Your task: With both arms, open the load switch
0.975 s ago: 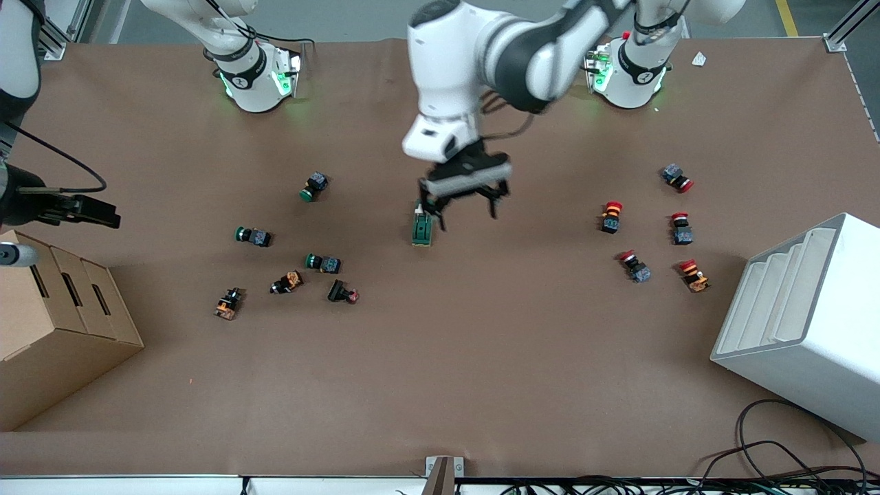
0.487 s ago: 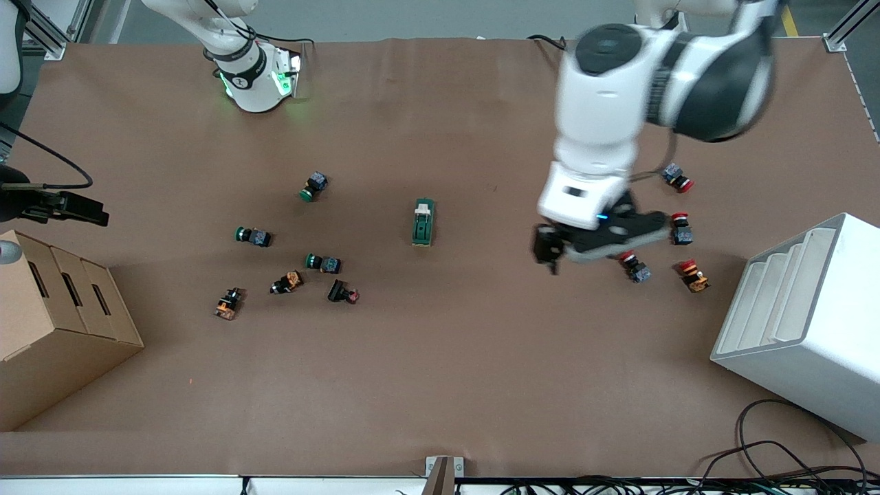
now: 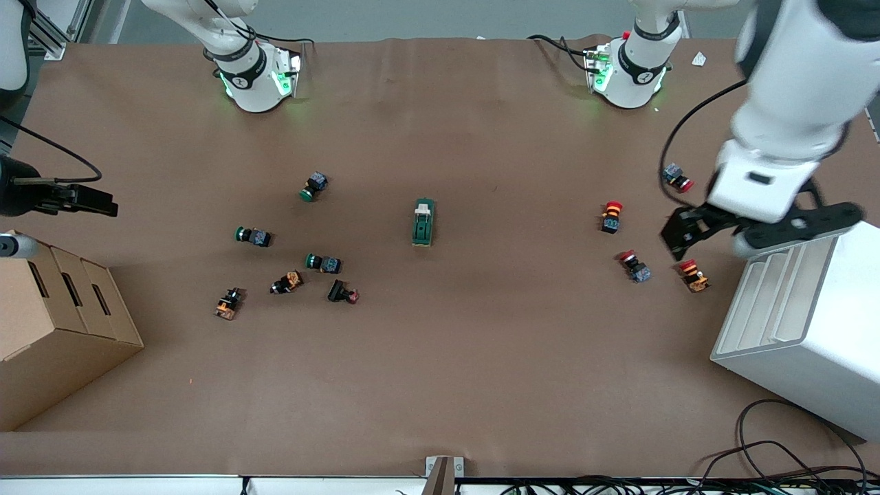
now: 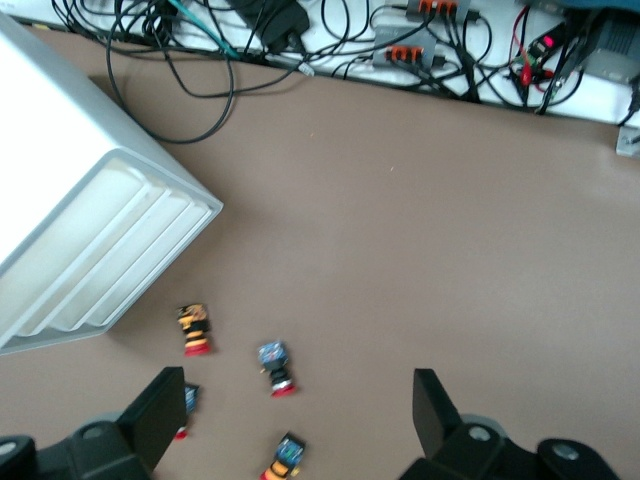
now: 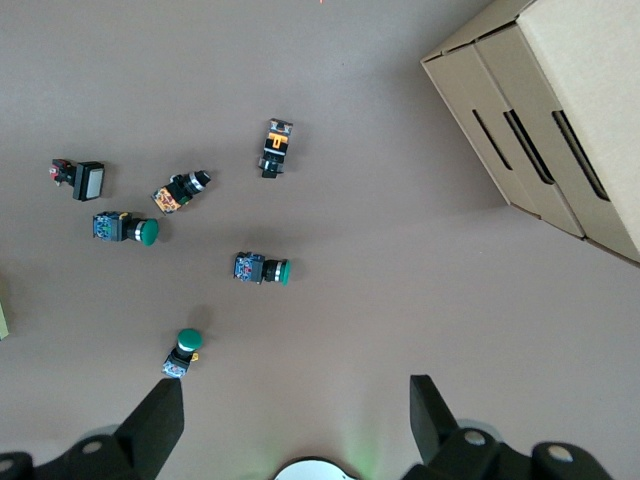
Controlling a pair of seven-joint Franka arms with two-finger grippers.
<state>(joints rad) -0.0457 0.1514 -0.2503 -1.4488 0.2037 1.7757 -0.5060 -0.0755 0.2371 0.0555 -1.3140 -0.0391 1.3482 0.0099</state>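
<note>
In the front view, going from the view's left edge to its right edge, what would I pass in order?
Cardboard box → green-capped push-buttons → load switch, lying alone mid-table → red-capped push-buttons → left gripper, open over the white bin's edge → white bin.

Brown paper-covered table (image 3: 481, 357); on it a dark-green oblong load switch (image 3: 423, 222), scattered red- and green-capped push-buttons (image 3: 322, 262), cardboard box (image 3: 48, 316), white ribbed bin (image 3: 804, 323).

left tool (image 3: 746, 230) | swung from load switch (image 3: 423, 222) to over red push-buttons (image 3: 693, 275) | open
</note>
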